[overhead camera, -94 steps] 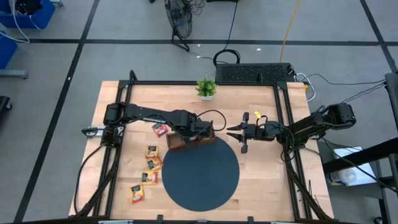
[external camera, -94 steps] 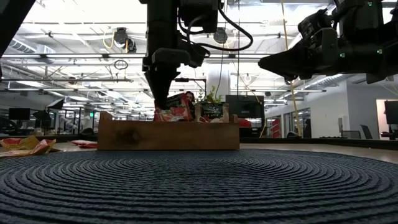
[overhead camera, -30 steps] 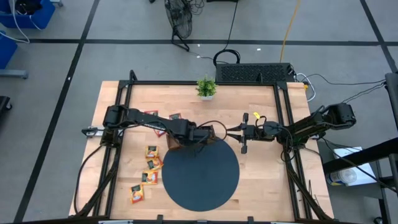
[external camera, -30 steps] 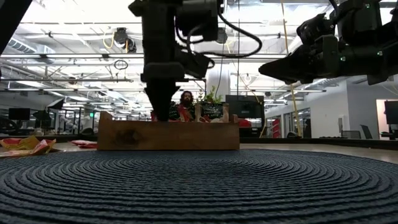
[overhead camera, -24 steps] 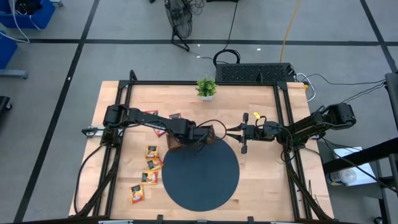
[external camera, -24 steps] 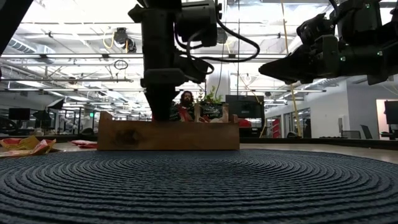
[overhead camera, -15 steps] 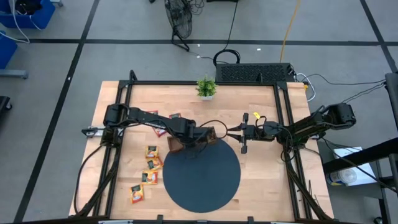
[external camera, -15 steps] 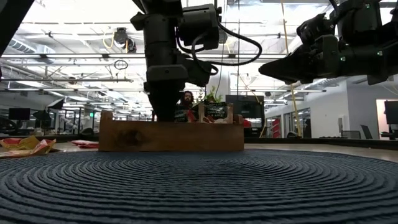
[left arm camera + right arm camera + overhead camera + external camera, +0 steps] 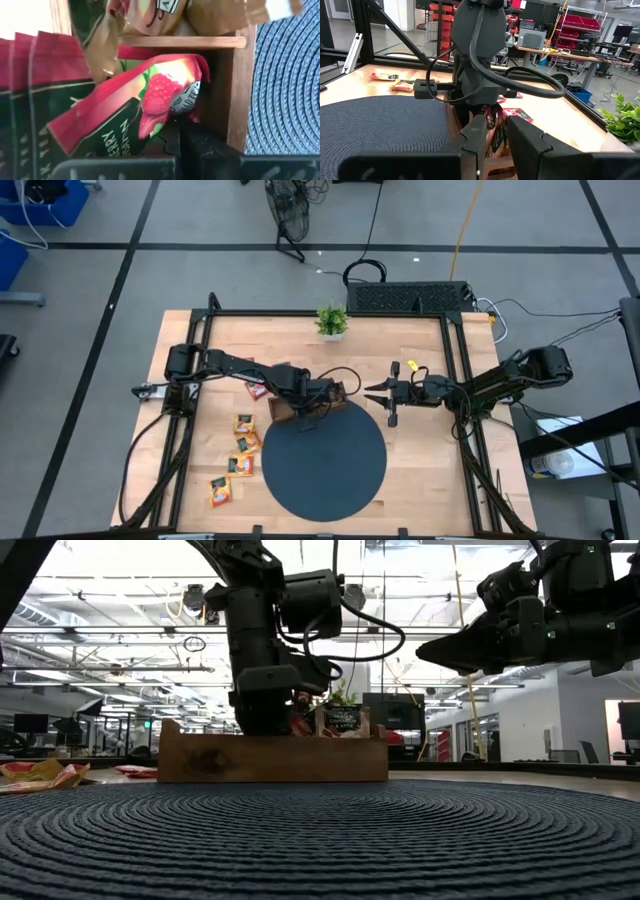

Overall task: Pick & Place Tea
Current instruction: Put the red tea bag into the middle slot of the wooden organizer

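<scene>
Left gripper (image 9: 262,725) in the tray (image 9: 272,758) — fingers closed, a red sachet (image 9: 150,102) just ahead; whether it is gripped cannot be told.

Sachets look light, thin, crinkly, likely slick — pinch a free edge. The tray holds upright red sachets; 4 yellow sachets (image 9: 243,424) lie loose beside the mat (image 9: 324,463). Right gripper (image 9: 372,390) waits nearby, fingers slightly apart, empty.

Even, bright overhead light falls on the table (image 9: 420,450), with only soft shadows. In the low view, glaring ceiling lights (image 9: 120,580) silhouette the arms. The left wrist view's red sachet (image 9: 125,110) is fairly sharp.
</scene>
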{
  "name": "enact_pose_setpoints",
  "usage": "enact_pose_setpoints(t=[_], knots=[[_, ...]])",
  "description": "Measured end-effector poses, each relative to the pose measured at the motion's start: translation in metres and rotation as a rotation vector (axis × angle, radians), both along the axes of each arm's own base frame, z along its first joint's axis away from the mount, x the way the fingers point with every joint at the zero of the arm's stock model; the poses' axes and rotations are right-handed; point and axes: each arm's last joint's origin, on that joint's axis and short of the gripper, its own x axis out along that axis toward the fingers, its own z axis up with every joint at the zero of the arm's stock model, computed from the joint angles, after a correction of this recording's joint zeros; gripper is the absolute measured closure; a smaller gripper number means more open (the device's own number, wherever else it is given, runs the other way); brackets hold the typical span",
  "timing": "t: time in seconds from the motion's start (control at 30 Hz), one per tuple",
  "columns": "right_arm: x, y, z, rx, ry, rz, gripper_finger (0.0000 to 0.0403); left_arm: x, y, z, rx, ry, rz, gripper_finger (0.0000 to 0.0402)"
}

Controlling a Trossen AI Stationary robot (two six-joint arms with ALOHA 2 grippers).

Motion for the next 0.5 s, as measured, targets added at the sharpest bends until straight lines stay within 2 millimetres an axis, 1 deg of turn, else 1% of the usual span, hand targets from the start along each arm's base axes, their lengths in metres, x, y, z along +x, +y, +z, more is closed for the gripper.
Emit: enact_pose_setpoints(t=[0.13, 0.27, 0.5], knots=[[0.000, 0.000, 0.000, 0.000, 0.000, 0.000, 0.0332, 0.001, 0.000, 0.000, 0.000, -0.010, 0.009, 0.0398], [0.000, 0.000, 0.000, 0.000, 0.000, 0.000, 0.0332, 0.001, -0.004, 0.003, 0.018, 0.018, 0.003, 0.0398], [0.000, 0.000, 0.000, 0.000, 0.000, 0.000, 0.0332, -0.003, -0.006, 0.013, 0.142, 0.116, 0.055, 0.0398]])
